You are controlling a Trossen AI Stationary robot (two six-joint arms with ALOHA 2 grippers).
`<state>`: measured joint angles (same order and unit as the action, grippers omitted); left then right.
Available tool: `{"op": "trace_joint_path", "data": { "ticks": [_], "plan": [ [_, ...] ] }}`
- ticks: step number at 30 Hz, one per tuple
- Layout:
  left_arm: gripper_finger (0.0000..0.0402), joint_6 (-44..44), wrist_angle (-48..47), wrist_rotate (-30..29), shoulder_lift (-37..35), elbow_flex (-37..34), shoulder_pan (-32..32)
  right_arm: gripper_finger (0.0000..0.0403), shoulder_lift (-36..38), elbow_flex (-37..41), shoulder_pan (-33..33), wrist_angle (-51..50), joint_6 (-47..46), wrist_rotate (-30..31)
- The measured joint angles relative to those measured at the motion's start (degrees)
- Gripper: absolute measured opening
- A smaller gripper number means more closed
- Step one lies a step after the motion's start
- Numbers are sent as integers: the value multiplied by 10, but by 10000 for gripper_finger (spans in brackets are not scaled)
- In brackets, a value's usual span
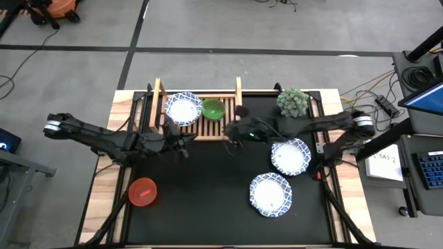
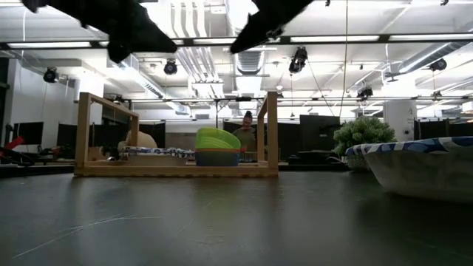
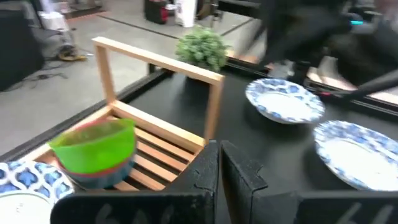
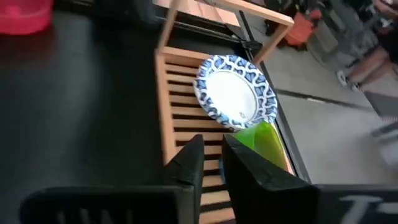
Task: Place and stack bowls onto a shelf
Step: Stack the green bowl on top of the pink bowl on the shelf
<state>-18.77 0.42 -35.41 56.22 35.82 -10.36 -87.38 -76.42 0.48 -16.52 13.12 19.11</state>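
The wooden slatted shelf stands at the table's far edge. On its slats rest a white blue-rimmed bowl and, beside it, a green bowl stacked on a pink and a blue one. Two more white blue-rimmed bowls sit on the black mat to the right. A red bowl sits near left. My left gripper hovers shut just in front of the shelf. My right gripper hovers shut in front of the shelf's right end. Both are empty.
A small green bushy plant stands at the far right, beside the shelf. The shelf's raised side rails stand upright at both ends. Bare black mat lies between the red bowl and the white bowls.
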Motion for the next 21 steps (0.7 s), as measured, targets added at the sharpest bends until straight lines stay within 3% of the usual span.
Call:
{"op": "trace_joint_path", "data": {
  "ticks": [3, 8, 14, 18, 21],
  "plan": [
    [0, 17, 11, 20, 31, 11, 50, 25, 57, 63, 30, 24, -16, 0],
    [0, 35, 15, 146, 98, 40, 180, 10, 142, 176, 67, 97, -49, 0],
    [0, 47, 15, 210, 199, 67, 317, 9, 201, 293, 115, 306, -77, -1],
    [0, 50, 28, 248, 263, 83, 349, 9, 212, 337, 139, 384, -67, 0],
    [0, 57, 34, 252, 299, 99, 351, 9, 218, 346, 151, 383, -79, 0]
  ]
}}
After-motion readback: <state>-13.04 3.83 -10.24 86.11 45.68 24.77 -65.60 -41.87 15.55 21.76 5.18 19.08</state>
